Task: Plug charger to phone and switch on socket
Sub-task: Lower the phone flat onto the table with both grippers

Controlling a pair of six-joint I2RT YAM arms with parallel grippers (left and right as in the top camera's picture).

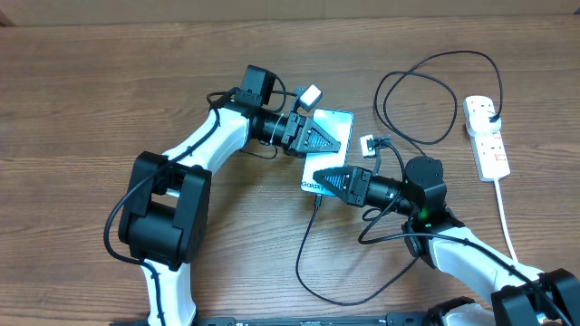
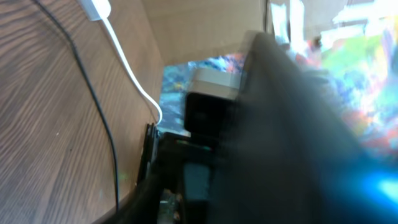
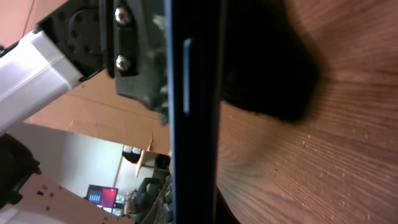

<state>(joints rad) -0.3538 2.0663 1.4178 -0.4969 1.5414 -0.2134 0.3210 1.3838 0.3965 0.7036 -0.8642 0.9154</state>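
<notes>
**Operator:** State the phone position.

**Technician:** The phone [image 1: 339, 125] is held in the air above mid-surface [image 1: 91, 91], set at a slant, with its "Galaxy" end toward the right arm. In the right wrist view its dark edge [image 3: 193, 124] stands vertical and fills the centre of the frame.

**Operator:** State the left fingers.

**Technician:** The left fingers [image 1: 313, 138] lie over the far half of the phone. From overhead they show as one dark wedge. The left wrist view is blurred. I cannot tell whether they are apart, together or clamped on the phone.

**Operator:** State the right fingers.

**Technician:** The right fingers [image 1: 328, 178] point at the "Galaxy" end and overlap it. Their spacing cannot be told either.

**Operator:** State the charger and socket.

**Technician:** The charger [image 1: 304, 240] runs from just beside the phone's near end and loops across the surface. Its plug [image 1: 490, 112] sits in the socket [image 1: 488, 145] at the right edge, well apart from the phone. Whether the tip is in the phone cannot be told. A white cord [image 1: 507, 222] leaves the socket.
</notes>
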